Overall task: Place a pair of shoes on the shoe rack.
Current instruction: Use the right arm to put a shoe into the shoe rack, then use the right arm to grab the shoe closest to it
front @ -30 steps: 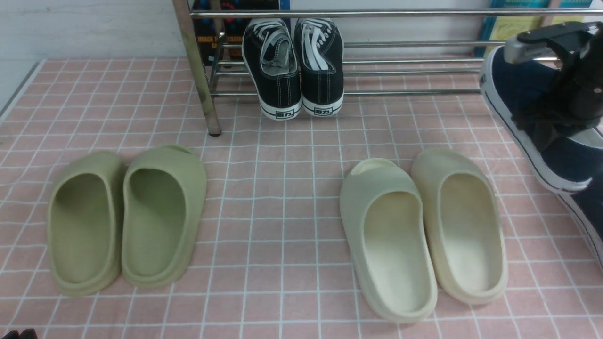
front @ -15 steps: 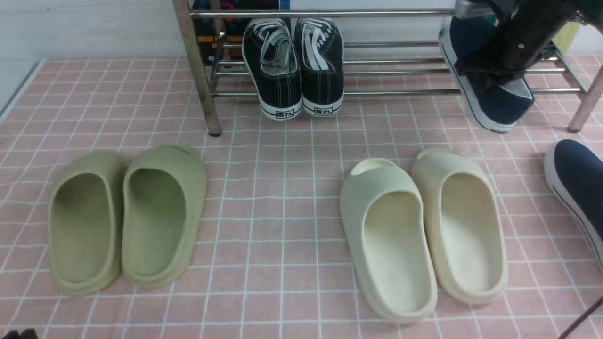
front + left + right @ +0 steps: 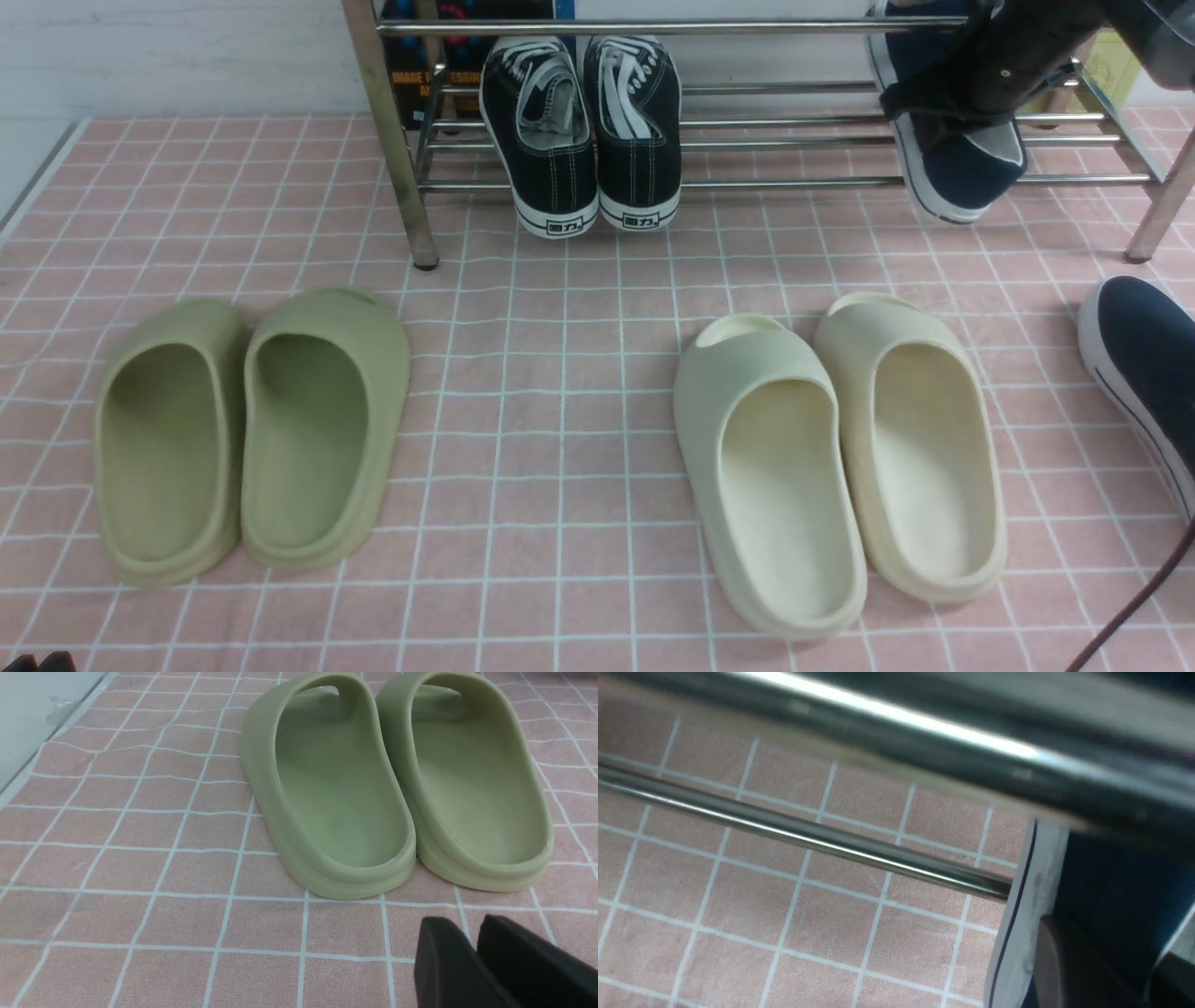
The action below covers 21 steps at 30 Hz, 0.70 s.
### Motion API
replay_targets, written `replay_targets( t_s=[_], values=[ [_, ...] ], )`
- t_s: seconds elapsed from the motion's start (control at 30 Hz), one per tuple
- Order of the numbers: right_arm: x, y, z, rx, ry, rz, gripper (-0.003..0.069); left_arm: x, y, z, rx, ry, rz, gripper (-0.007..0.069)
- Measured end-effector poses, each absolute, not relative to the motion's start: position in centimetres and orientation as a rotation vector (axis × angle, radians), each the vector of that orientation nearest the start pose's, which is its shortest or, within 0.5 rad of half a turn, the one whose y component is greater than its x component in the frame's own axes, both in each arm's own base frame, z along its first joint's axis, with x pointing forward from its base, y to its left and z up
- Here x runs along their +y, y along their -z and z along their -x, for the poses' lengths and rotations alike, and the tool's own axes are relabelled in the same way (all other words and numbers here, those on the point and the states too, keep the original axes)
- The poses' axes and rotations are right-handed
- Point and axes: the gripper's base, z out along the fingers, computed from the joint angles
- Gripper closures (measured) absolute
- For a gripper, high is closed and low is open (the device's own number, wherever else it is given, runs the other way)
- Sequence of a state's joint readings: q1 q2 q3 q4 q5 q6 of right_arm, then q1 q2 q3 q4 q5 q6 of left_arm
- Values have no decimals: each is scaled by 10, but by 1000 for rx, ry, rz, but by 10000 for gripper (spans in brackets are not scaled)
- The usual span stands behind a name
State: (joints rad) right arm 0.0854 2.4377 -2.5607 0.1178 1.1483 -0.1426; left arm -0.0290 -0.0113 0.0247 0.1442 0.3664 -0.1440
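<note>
The right pincer clamps one navy slip-on by its collar at the right end of the chrome shoe rack. The shoe is tilted beneath the top rail, its white-soled heel jutting past the front lower rail. Whether its sole rests on the rails cannot be told. In the right wrist view the shoe's white sole edge lies against a rail. The second navy slip-on sits on the pink checked table, just in front of the rack's right post and apart from it. A pair of black lace-up sneakers stands on the rack's lower rails near its left post. Green slides and cream slides lie on the table in front of the rack. The left pincer, its fingers partly open and holding nothing, hovers behind the green slides' heels, well away from the rack.
</note>
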Motion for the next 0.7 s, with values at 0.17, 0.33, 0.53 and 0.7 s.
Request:
replay_targets(
  t_s=[0.17, 0.33, 0.53, 0.7],
  values=[
    [56, -279, -533, 2469, -137, 265, 469, 3, -173, -53, 1860, -21, 17, 475],
    [56, -292, -523, 2507, -154, 247, 288, 3, -173, -53, 1860, -21, 17, 468],
    [53, -337, -497, 2489, -152, 252, 215, 3, -173, -53, 1860, -21, 17, 466],
    [47, -368, -457, 2512, -104, 253, 221, 3, -173, -53, 1860, -21, 17, 465]
  ],
)
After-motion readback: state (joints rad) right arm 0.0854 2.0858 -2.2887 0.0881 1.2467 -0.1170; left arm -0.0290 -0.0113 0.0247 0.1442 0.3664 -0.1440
